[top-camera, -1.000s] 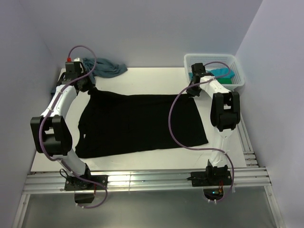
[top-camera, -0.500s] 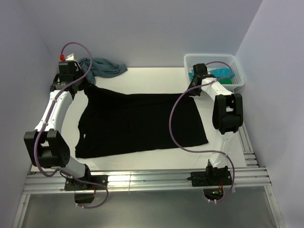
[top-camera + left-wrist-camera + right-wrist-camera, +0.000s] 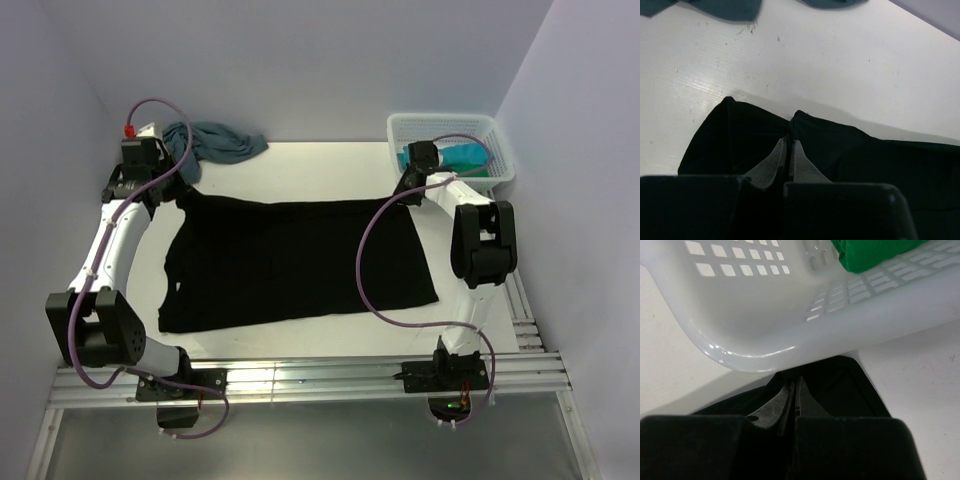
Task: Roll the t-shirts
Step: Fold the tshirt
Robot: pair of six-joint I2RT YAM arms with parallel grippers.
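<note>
**A:** Where is the shirt being worked on, and what has hold of it?

**B:** The black shirt point(image 3: 300, 260) lies spread across the middle of the white worktop point(image 3: 320, 165); its far edge runs between the two arms. The left jaws are pressed shut on the far left corner, where the cloth tents up high; the right jaws are pressed shut on the far right corner, just beside the basket point(image 3: 440, 119).

**A:** What does it look like?

**B:** It is large, matt and limp; mostly flat, with soft ripples near the left side. No print is visible from here.

**A:** How should this step go?

**B:** It looks like a smoothing step before rolling. I would pull both corners evenly and low, so the far edge lies straight; uneven tension would skew the cloth. The right jaws need to stay clear of the basket wall.

**A:** And the other shirts?

**B:** A blue shirt point(image 3: 225, 140) sits bunched at the far left; a green shirt point(image 3: 875, 252) and a turquoise shirt point(image 3: 465, 153) lie in the basket.
</note>
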